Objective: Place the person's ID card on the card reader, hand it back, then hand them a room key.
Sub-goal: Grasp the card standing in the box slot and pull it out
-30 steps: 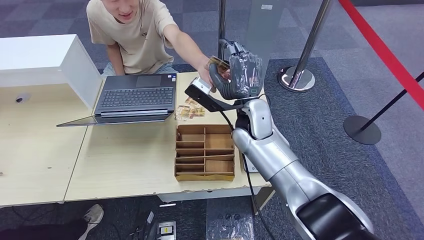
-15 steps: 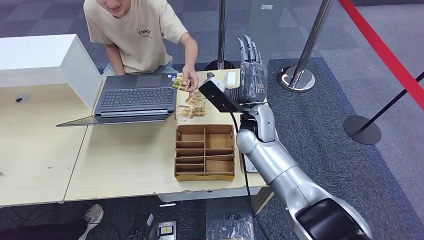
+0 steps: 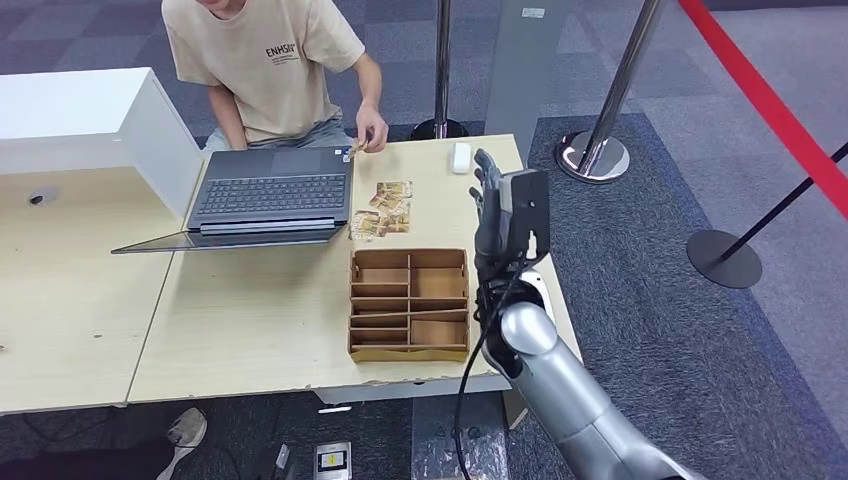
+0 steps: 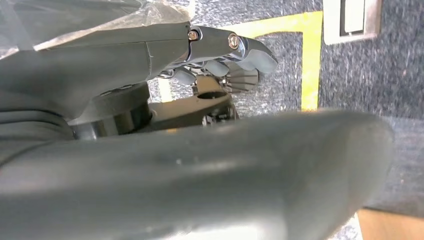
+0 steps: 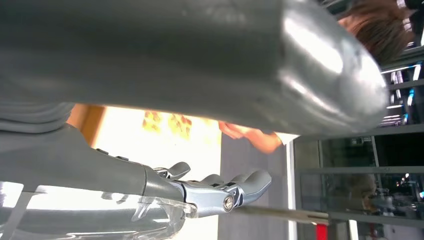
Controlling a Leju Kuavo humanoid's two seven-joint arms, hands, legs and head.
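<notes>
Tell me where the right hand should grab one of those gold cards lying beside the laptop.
Probably the outermost card, by its free edge facing the right hand, coming down from above. The cards lie flat and overlapping on the table, so only an exposed edge lets fingers pinch.

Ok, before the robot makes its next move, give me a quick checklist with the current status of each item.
1. Right hand free: ok, raised over the table's right edge, fingers apart, nothing in it.
2. Card handed over: ok, the person's hand holds a small card by the grey laptop.
3. Small white card reader free: ok, nothing lies on it.
4. Patterned cards reachable: ok, uncovered between the laptop and the brown compartment tray.
5. Left hand free: ok, it hangs over the floor.
</notes>
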